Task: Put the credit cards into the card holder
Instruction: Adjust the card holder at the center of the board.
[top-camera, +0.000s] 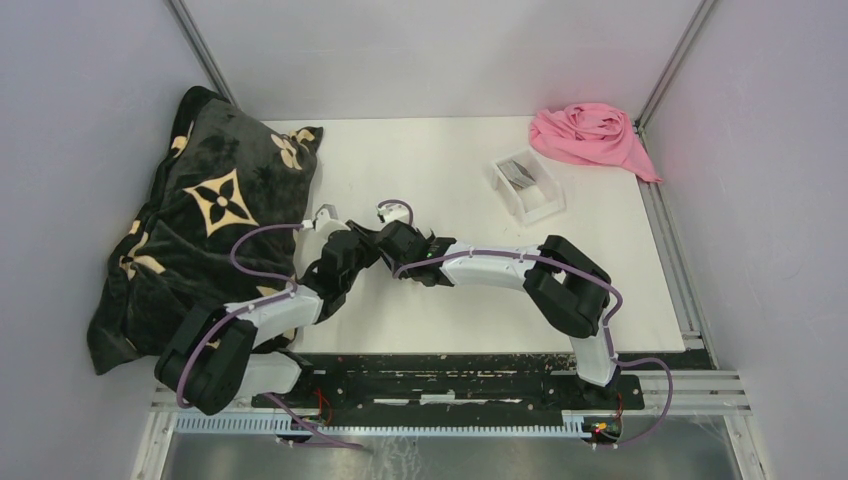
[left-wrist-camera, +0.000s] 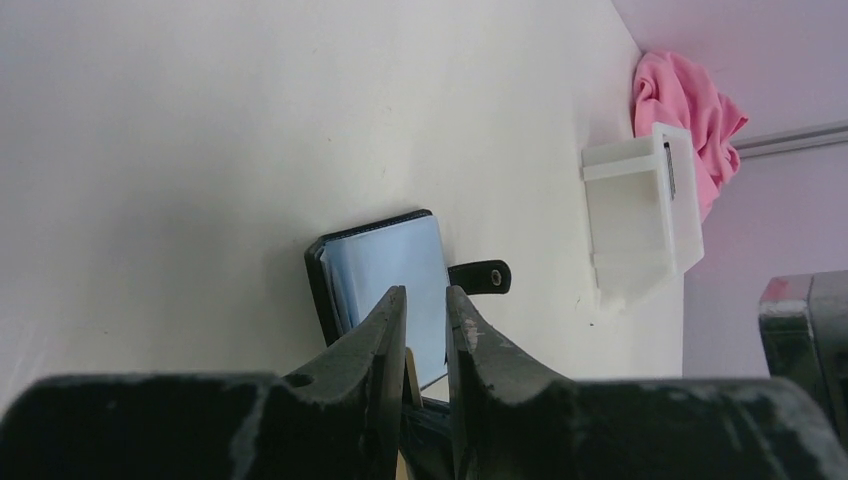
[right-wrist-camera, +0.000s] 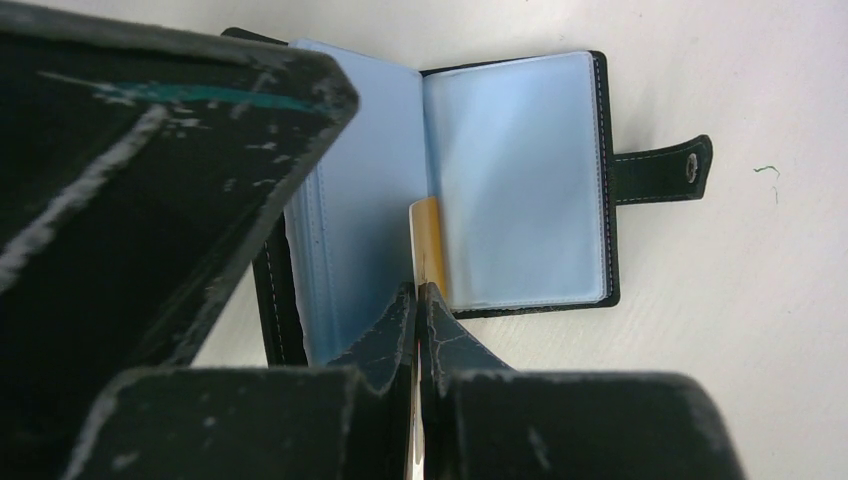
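Gold plastic shows edge-on: a credit card (right-wrist-camera: 428, 250) stands pinched in the tightly closed jaws of the right gripper (right-wrist-camera: 418, 298), its far end at the centre fold of the card holder (right-wrist-camera: 515, 180), which lies open, blue lining up, on the white table (right-wrist-camera: 740, 300). Close over the holder, the left gripper (left-wrist-camera: 425, 305) has its jaws narrowly apart around a tan sliver; whether they grip it cannot be told.

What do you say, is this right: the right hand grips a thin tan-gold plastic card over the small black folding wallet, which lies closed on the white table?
No. The small black folding wallet lies open, not closed; the right wrist view shows its blue-grey pages spread. Otherwise yes: the right hand grips the thin tan-gold plastic card over it, on the white table.
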